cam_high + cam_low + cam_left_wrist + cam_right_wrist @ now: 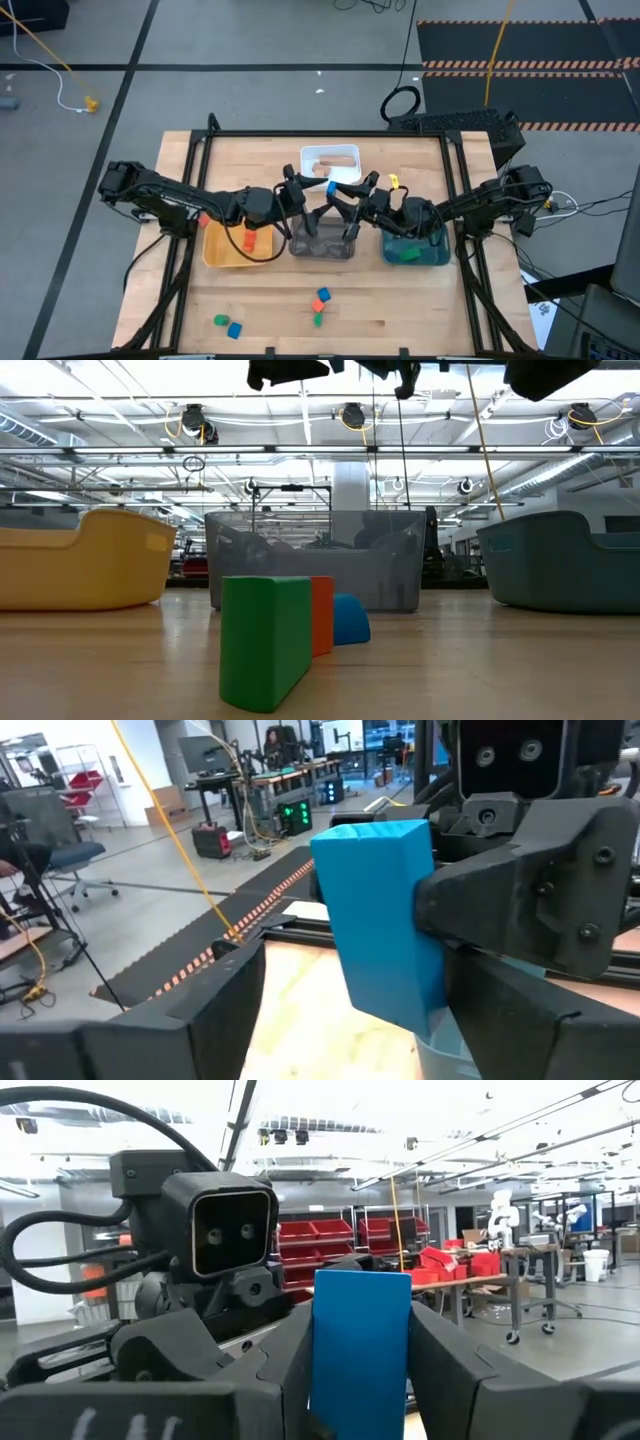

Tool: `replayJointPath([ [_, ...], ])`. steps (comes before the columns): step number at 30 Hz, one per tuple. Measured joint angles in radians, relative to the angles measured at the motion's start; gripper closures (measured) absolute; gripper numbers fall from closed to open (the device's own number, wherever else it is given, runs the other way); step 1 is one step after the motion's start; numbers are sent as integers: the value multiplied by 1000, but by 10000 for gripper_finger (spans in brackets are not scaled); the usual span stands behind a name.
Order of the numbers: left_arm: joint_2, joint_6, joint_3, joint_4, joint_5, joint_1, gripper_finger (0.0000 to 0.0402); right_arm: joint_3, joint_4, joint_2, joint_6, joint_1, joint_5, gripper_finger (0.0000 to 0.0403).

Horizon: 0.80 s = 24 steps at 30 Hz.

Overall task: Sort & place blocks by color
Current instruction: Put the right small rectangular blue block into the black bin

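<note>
A blue block (331, 186) hangs in the air above the grey tray (322, 245), between my two grippers, which face each other. My right gripper (360, 1370) is shut on the blue block (360, 1340). My left gripper (350, 975) comes from the table's left and is open. Its fingers stand to either side of the same block (385, 920), with a clear gap at one finger (200, 1010). Loose blocks lie near the table's front edge: green (220, 320), blue (235, 329), blue (323, 294), red-orange (317, 304) and green (318, 320). My right gripper pinches the blue block by its two long side faces (318, 1360) between its two fingers (445, 1370). The fingers come roughly level from the table's right. The block stands upright in the hold, rising past the fingers, lifted clear above the grey tray.
A yellow tray (222, 252) with a red-orange block (250, 241) stands left of the grey one. To the right is a teal tray (440, 255) with a green block (408, 253). A white tray (330, 172) with tan pieces sits behind. Black frame rails (190, 200) run along the table sides.
</note>
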Motion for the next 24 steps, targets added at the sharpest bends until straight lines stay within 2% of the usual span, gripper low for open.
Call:
replayJointPath([
  [3,0,-3,0,1,4,0,154,0,-3,0,1,0,0,282],
  [9,0,-6,0,-3,12,-1,269,0,-5,0,20,0,16,282],
  [12,-1,-5,0,-7,0,1,310,0,-9,-2,20,-1,38,282],
  [17,-2,-6,0,-28,4,0,326,0,-25,-2,22,1,61,266],
  [24,0,-6,0,-49,38,-1,339,0,-95,-7,24,3,86,191],
])
